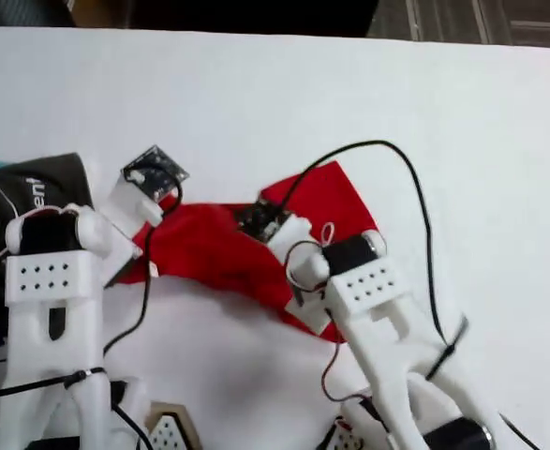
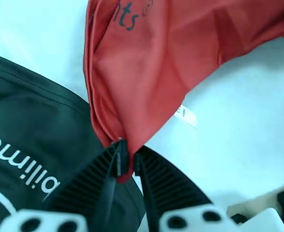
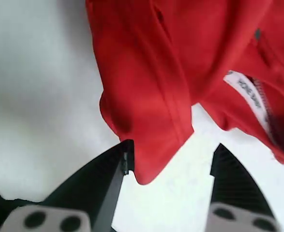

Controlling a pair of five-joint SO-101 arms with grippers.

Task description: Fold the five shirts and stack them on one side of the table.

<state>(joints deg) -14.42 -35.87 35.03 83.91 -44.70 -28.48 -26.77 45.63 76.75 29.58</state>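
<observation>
Red shirt (image 1: 209,253) lies crumpled at middle of table (image 1: 349,103), between both arms. Left gripper (image 2: 127,157) pinched tight on one corner, just beside black shirt (image 2: 30,145). Right gripper (image 3: 173,157) spread wide, holding nothing; shirt edge sits between its jaws.

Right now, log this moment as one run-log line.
left hand: shut on red shirt | right hand: open at red shirt | black shirt: alongside

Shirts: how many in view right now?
2. A red shirt mid-table, pinched by the left gripper; a black shirt beside it on the left side of the table. Others may lie under the black one or out of view.
</observation>
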